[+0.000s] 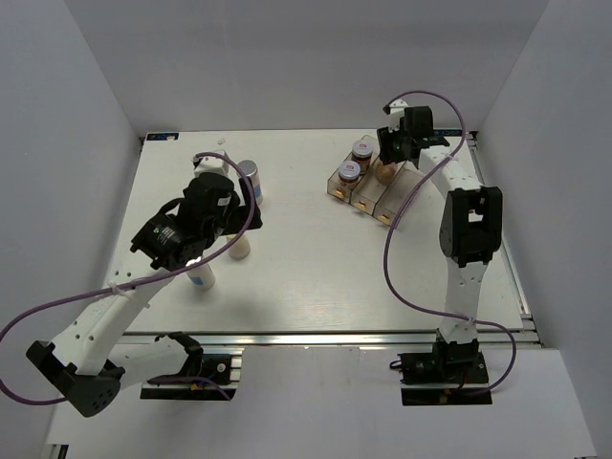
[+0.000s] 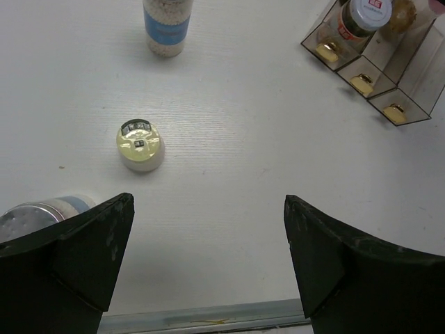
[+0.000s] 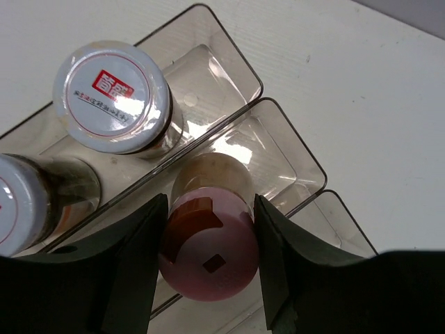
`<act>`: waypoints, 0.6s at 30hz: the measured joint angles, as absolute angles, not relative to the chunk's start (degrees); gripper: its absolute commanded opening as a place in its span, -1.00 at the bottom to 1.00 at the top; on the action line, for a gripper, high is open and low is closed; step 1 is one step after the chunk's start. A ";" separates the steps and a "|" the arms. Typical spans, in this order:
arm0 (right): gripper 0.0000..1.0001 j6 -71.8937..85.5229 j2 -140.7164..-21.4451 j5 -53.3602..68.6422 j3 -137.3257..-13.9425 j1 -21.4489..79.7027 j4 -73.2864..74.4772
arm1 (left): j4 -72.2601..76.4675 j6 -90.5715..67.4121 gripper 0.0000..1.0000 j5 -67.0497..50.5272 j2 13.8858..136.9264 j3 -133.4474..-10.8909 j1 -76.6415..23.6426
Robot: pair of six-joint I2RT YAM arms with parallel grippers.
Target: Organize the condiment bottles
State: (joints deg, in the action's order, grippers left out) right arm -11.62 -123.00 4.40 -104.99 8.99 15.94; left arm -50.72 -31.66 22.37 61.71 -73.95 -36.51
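Observation:
My right gripper (image 3: 208,259) is shut on the tan pink-lidded bottle (image 3: 208,254) and holds it tilted in the middle slot of the clear brownish tray (image 3: 292,149). Two dark brown bottles (image 3: 115,97) (image 3: 17,202) with pale red-marked lids stand in the tray's left slot. In the top view the right gripper (image 1: 387,158) is over the tray (image 1: 368,196). My left gripper (image 2: 208,243) is open and empty above the table. The pale yellow bottle (image 2: 140,145) stands ahead of it, a white/blue bottle (image 2: 167,24) farther off, and a silver-lidded one (image 2: 42,212) by the left finger.
The tray's right slot (image 3: 327,223) holds no bottle. White walls enclose the table on three sides (image 1: 287,57). A metal rail (image 1: 325,337) runs along the near edge. Purple cables loop off both arms (image 1: 402,258).

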 measured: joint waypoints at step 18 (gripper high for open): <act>0.54 -11.51 -122.17 7.88 -106.65 6.96 17.91 | -50.57 -27.70 0.96 23.94 72.90 -73.41 -36.51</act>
